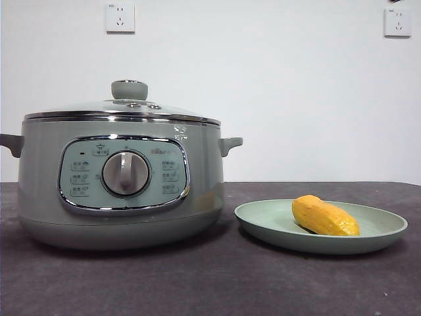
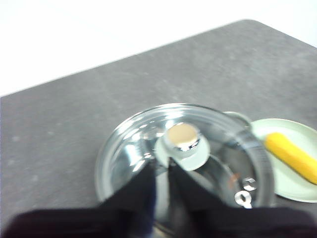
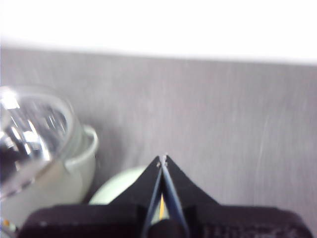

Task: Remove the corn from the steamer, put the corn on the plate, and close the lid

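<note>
the low domed glass lid (image 1: 122, 108) with its round pale-green knob (image 1: 129, 89) sits on the chrome rim of the large sage-green electric steamer (image 1: 118, 181), and the stubby orange-yellow corn (image 1: 325, 216) lies in the shallow pale-green plate (image 1: 263, 220) just beside the pot on the dark grey tabletop (image 1: 210, 283); judged from this, the task looks essentially complete; what is inside the steamer cannot be told through the glass; the plate holds only the cob; the left gripper (image 2: 161, 171) hangs above the lid, its black fingers (image 2: 141, 186) apart by a narrow gap and near the knob in the blurred wrist view, not gripping it; the main risk is a finger clipping the knob and dragging the lid askew off the rim; the right gripper (image 3: 162, 161) hovers over the plate's edge with fingers (image 3: 178, 186) closed on nothing; a dip could tip the plate or roll the corn, which lies near the middle, toward the low raised rim.
</note>
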